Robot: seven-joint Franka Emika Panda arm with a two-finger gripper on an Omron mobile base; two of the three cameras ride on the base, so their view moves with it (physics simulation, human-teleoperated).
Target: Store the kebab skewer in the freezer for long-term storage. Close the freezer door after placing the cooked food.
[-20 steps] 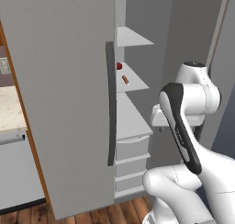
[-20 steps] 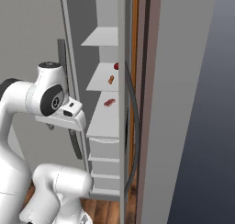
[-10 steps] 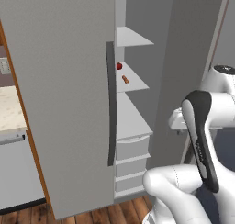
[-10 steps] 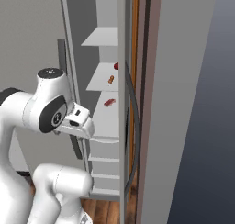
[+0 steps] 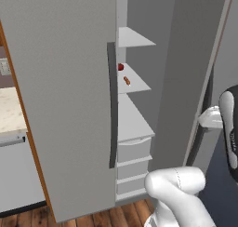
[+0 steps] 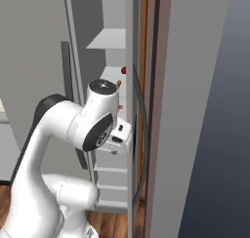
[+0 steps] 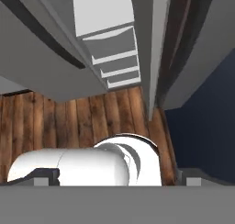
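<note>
- The counter (image 5: 9,112) sits at far left, beside the freezer (image 5: 69,82).
- The kebab skewer (image 5: 127,80) lies on a white inner shelf (image 5: 135,84), just beside a red round item (image 5: 121,67).
- Right of it, the freezer door (image 5: 186,72) stands ajar.
- The fingers (image 7: 114,179) are spread, grasping nothing.

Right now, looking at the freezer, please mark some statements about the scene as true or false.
1. The kebab skewer lies on a white shelf inside the freezer. True.
2. The freezer door is fully closed. False: it stands open, and the shelves and drawers show.
3. A small red round item sits beside the skewer on the same shelf. True.
4. The skewer lies in the lowest drawer. False: it is on a shelf above the drawers.
5. The floor under the freezer is wooden. True.
</note>
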